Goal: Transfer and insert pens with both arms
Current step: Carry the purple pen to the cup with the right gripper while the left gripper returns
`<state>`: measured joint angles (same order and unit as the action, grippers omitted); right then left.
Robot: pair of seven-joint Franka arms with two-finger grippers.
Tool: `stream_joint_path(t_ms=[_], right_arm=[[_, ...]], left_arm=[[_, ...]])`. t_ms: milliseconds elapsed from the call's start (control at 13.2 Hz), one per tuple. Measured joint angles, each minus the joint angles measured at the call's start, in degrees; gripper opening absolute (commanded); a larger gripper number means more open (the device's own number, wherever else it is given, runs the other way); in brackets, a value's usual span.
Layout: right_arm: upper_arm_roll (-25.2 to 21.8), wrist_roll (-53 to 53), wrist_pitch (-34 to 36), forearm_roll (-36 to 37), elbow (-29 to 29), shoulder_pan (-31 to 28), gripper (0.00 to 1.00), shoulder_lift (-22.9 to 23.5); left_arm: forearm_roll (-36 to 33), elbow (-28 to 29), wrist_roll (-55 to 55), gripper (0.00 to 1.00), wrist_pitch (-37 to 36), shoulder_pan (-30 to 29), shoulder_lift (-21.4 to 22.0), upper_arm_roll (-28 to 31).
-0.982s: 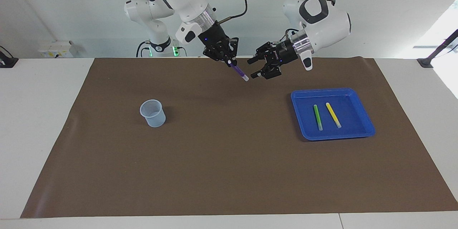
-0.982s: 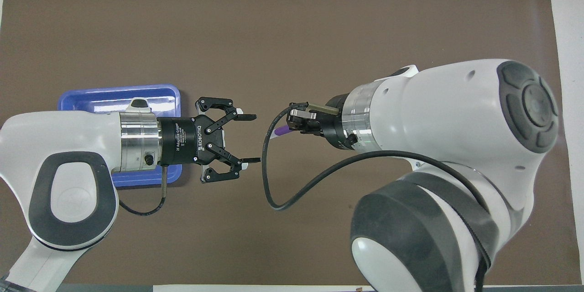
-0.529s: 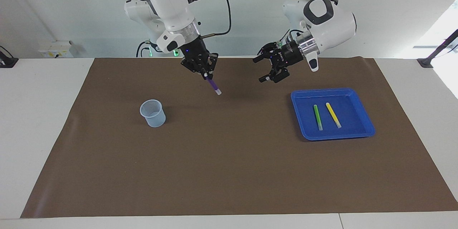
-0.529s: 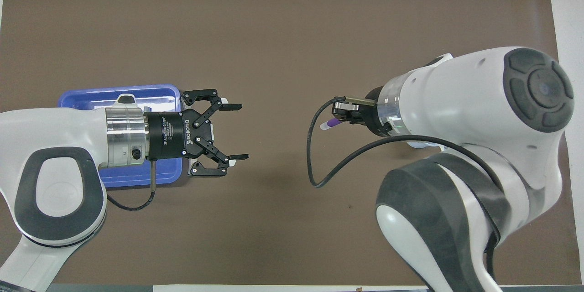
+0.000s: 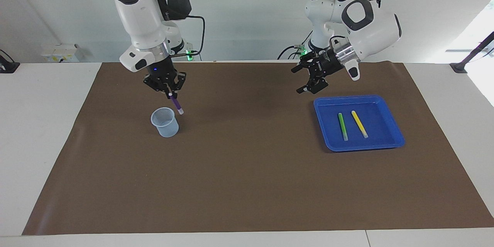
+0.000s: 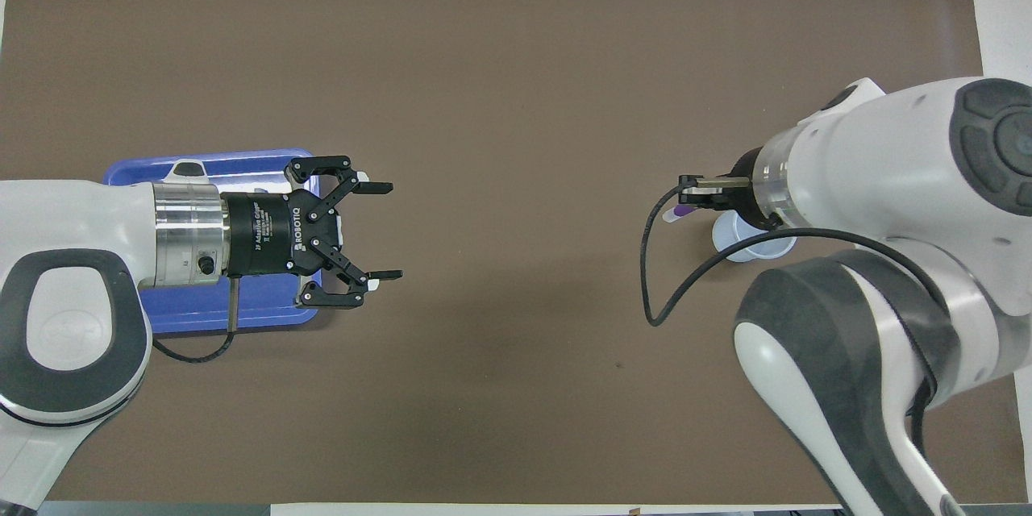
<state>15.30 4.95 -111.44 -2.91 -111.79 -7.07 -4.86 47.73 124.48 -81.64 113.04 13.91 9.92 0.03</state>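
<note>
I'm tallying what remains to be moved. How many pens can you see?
3. The green pen and yellow pen lie side by side in the blue tray. The purple pen is held in the right tool near the cup.

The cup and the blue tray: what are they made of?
Cup: probably thin plastic, pale blue and see-through, since its base shows through the wall. Tray: likely moulded plastic, glossy, with a raised rim and light glinting off it.
</note>
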Motion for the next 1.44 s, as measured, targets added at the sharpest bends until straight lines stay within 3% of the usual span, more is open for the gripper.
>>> stream_joint_path(t_ms=[453,1133,1209,1284,1360,1436], right_arm=[[0.0,-7.4,-9.4,0.0,-8.3,-4.4,0.0,-0.5],[0.1,-9.0,-20.1,0.0,-17.6,-7.1,0.0,1.2],[0.1,-9.0,-20.9,0.0,-17.5,-7.1,0.48,1.7],[0.1,-9.0,-21.3,0.0,-17.5,-7.1,0.87,1.8],[0.1,-9.0,-21.3,0.0,-17.5,-7.1,0.98,1.8],[0.1,-9.0,-21.4,0.0,-17.5,-7.1,1.0,1.8]], left_arm=[[-24.7,-1.6,5.2,1.0,-2.6,-3.9,0.0,0.1],[-33.2,-1.3,49.8,1.0,-6.2,-16.6,-1.8,0.4],[-34.2,-1.3,54.2,1.0,-5.5,-17.7,-2.8,0.4],[-35.4,-1.2,57.5,1.0,-4.1,-18.4,-3.8,0.5],[-37.3,-1.2,59.9,1.0,-2.2,-18.5,-4.9,0.4],[-38.7,-1.2,61.9,1.0,-0.3,-18.5,-6.1,0.3]])
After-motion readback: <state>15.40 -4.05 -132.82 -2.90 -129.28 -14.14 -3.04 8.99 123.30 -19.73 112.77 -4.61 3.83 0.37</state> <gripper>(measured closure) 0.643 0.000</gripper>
